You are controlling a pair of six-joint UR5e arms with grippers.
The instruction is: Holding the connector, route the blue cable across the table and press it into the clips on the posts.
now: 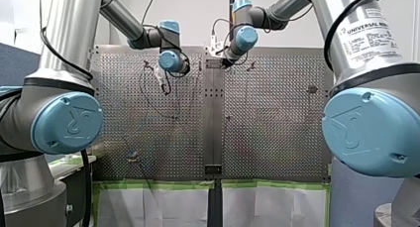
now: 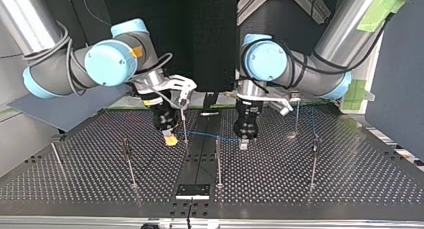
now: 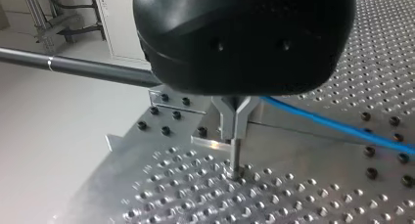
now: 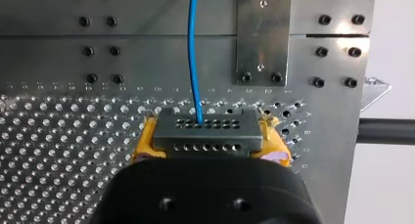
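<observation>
The perforated table fills most of every view, with a plain metal strip running down its middle. Both arms reach in over the far end of it as the front view sees it. In the top view, the right arm comes in at the left and the left arm at the right, and both point their grippers straight down either side of that strip.

A handful of thin posts stand upright around the table, well apart from each other. The clips on them are too small to make out properly.

The right gripper is clamped on the connector, a small grey block with rows of holes, squeezed between the yellow pads well above the table. The blue cable leaves the top of the connector and runs ahead of the gripper over the strip.

In the top view the cable hangs low across the strip from one gripper to the other, not in any clip that can be seen.

The left gripper has its metal fingers pressed together, tips held above the table. The cable comes out from right behind them, but it's honestly hard to tell whether it's actually pinched.
</observation>
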